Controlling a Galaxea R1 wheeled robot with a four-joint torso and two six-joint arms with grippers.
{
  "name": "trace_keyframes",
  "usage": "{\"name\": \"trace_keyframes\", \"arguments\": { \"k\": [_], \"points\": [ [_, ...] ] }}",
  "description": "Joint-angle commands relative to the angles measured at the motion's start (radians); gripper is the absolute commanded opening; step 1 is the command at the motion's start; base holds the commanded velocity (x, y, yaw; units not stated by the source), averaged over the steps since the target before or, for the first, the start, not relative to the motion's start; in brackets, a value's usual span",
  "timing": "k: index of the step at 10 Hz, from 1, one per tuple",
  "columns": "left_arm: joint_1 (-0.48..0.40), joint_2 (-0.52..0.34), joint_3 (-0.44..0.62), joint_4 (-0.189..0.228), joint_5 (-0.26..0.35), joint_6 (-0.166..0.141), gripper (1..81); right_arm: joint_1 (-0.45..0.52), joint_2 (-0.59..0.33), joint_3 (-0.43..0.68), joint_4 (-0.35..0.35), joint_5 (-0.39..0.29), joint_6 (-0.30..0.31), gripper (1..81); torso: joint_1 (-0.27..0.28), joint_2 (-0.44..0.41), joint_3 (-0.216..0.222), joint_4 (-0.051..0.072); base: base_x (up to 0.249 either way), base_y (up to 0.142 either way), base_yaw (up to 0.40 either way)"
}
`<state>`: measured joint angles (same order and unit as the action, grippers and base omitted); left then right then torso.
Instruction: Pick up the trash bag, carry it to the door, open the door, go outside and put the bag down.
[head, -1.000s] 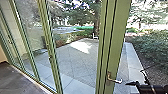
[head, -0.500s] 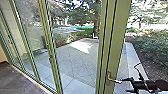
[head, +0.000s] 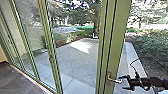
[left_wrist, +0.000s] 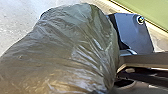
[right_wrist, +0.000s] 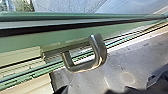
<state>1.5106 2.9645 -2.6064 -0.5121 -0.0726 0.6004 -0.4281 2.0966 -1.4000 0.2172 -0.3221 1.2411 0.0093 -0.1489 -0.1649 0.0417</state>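
At the door handle (head: 114, 80), the right hand (head: 121, 83) was held spread, apparently so the door (head: 117, 42) could be opened.

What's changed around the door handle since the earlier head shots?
The right gripper has risen in the head view and moved slightly closer to the door handle; its jaws are open, and it doesn't appear to have taken hold. The handle and green door frame look unchanged.

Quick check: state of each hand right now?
Left hand: can't tell; the trash bag looms large in its wrist view.
Right hand: open, at the door handle, not closed on it.
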Motion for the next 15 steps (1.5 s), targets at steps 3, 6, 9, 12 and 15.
{"name": "trace_keyframes", "arguments": {
  "k": [3, 6, 9, 12, 15],
  "points": [
    [-0.046, 0.001, 0.0, -0.002, 0.065, 0.001, 1.0, 0.166, 0.097, -0.135, 0.001, -0.093, 0.076, 81.1, 0.0, 0.0, 0.0, 0.0, 0.0, 0.0, 0.0],
    [-0.048, 0.019, -0.023, -0.002, 0.065, 0.001, 1.0, 0.157, 0.122, -0.184, -0.001, -0.103, 0.112, 81.1, 0.001, 0.0, 0.0, 0.0, 0.0, 0.0, 0.0],
    [-0.046, 0.022, -0.031, 0.001, 0.065, 0.001, 1.0, 0.146, 0.179, -0.253, -0.012, -0.137, 0.136, 81.1, 0.001, 0.0, 0.0, 0.0, 0.0, 0.0, 0.0],
    [-0.046, 0.024, -0.032, 0.001, 0.066, 0.001, 1.0, 0.099, 0.233, -0.322, -0.036, -0.14, 0.172, 81.1, 0.001, 0.0, -0.001, 0.0, 0.0, 0.0, 0.0],
    [-0.046, 0.03, -0.032, 0.006, 0.066, 0.002, 1.0, 0.031, 0.28, -0.381, -0.035, -0.137, 0.173, 81.1, 0.001, 0.001, -0.001, 0.0, 0.0, 0.0, 0.0]
  ]
}}
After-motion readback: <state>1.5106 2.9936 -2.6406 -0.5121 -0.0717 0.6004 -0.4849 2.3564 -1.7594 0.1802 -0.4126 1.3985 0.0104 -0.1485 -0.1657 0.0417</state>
